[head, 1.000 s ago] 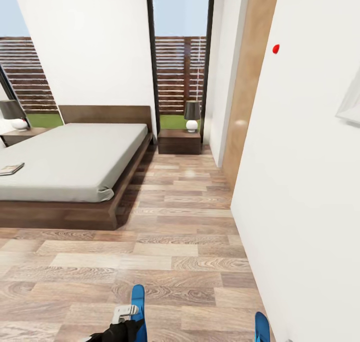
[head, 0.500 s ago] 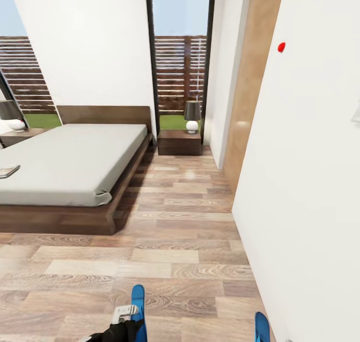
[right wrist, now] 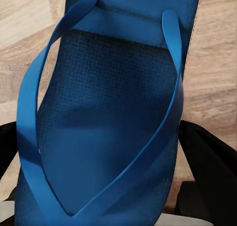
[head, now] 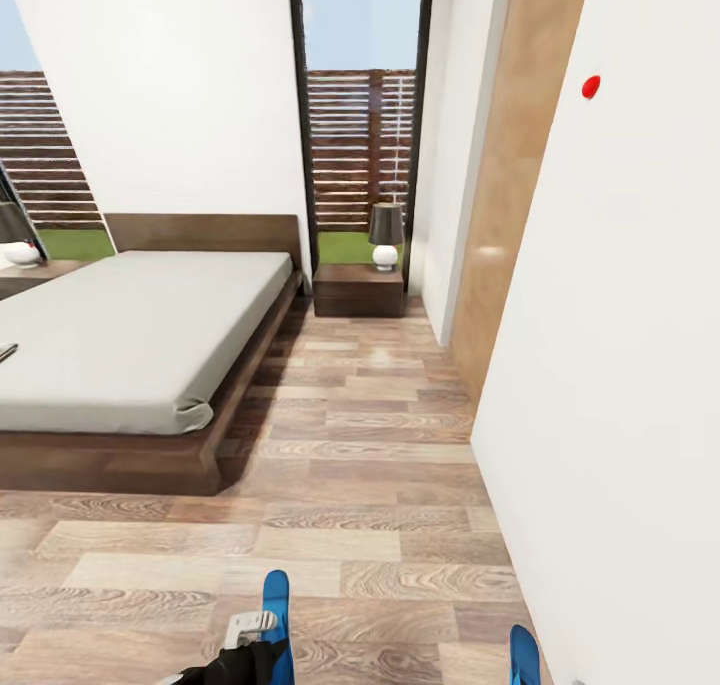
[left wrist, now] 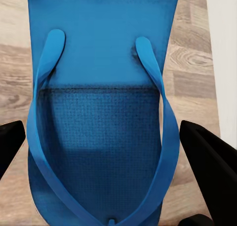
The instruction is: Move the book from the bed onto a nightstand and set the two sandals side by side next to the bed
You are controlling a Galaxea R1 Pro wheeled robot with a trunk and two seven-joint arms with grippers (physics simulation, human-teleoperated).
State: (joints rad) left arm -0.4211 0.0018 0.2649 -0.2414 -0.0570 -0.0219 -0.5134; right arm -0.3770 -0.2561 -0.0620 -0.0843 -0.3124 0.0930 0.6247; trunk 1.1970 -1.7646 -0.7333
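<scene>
With a blue sandal in each gripper, the robot rolls deeper into the bedroom, its head view having moved forward over the past second so the bed (head: 130,345) slides left and the book (head: 6,352) slips almost off the frame's edge. The left gripper (left wrist: 106,152) straddles one sandal (left wrist: 101,112), the right gripper (right wrist: 103,161) the other sandal (right wrist: 106,117) (both apparently clamped). The nightstand (head: 359,290) stands ahead beside the headboard. Judging by this, the sandals go down first, alongside the bed.
</scene>
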